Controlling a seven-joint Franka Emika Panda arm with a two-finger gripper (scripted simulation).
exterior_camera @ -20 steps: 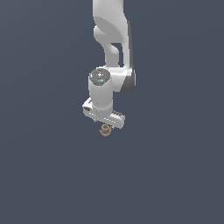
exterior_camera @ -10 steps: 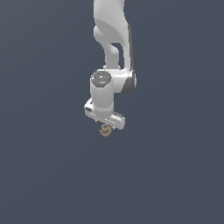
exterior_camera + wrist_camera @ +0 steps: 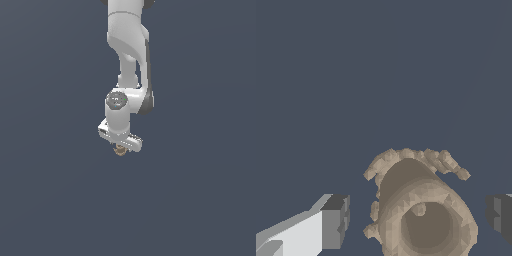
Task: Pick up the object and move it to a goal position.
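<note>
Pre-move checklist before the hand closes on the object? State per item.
1. Object between the fingers: ok. In the wrist view the tan lumpy object sits between the two dark finger pads.
2. Hand open: ok. There is a gap between the object and the pad on each side.
3. Hand over the object: ok. In the exterior view the hand is directly above the object.
4. Object centred between the pads: cannot tell exactly; the gaps look roughly alike.
5. Finger depth around the object: cannot tell; the hand covers its top edge in the exterior view.
6. Goal position: cannot tell; no marker is visible.
</note>
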